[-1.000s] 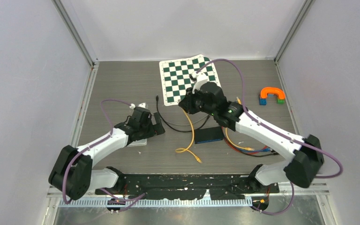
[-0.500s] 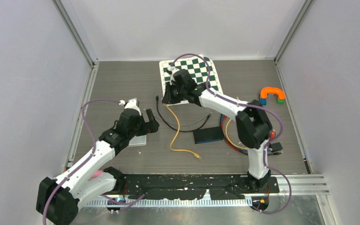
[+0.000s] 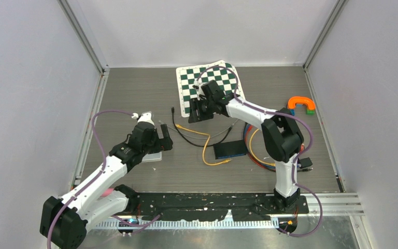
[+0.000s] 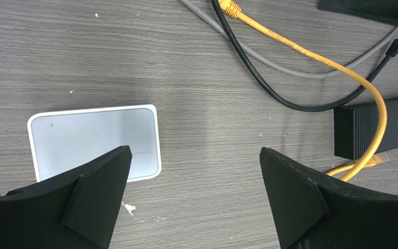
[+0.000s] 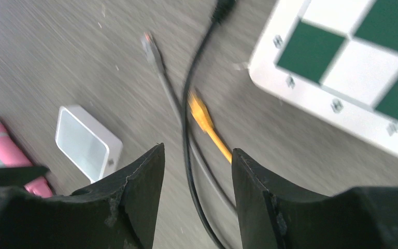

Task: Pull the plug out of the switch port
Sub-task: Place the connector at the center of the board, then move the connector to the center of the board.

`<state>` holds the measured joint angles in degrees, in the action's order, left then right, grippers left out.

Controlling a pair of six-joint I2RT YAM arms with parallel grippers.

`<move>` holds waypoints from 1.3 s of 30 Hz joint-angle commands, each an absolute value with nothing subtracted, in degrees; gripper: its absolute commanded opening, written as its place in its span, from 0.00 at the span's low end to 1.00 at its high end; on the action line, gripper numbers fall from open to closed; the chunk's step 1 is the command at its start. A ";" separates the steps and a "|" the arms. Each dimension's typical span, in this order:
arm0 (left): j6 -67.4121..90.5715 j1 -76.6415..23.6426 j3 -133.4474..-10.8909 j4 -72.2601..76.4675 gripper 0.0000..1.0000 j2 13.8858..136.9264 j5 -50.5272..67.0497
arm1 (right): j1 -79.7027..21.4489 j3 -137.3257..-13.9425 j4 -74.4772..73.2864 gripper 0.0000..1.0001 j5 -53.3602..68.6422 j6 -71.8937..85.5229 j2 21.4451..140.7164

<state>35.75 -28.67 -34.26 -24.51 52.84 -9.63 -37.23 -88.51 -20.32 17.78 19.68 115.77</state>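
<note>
The white switch [image 4: 93,137] lies partly hidden behind the left hand [image 4: 193,155].

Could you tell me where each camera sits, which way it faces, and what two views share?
Top external: above and behind the bases, looking down at the table; shows both arms, left gripper, right gripper.
Left wrist: on the left arm, facing down at the white switch; its own open fingers frame the bottom.
Right wrist: on the right arm, facing down at the chessboard corner; its fingers show.
Shared: white switch and yellow cable.
</note>
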 commanded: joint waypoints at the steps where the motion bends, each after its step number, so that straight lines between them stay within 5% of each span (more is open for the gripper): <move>1: 33.81 -28.83 -36.42 -24.87 0.99 54.01 -10.78 | -36.89 -81.15 -19.08 0.57 15.35 15.92 108.29; 20: 33.25 -28.83 -37.30 -26.41 1.00 55.45 -11.27 | -40.70 -74.61 -14.42 0.58 21.66 22.17 115.71; 31: 33.69 -28.83 -38.30 -27.81 1.00 55.83 -12.70 | -46.00 -68.44 -1.67 0.57 19.78 37.13 113.04; 39: 34.61 -28.83 -35.52 -25.33 1.00 50.71 -15.89 | -43.68 -72.77 -9.92 0.60 12.55 26.17 102.43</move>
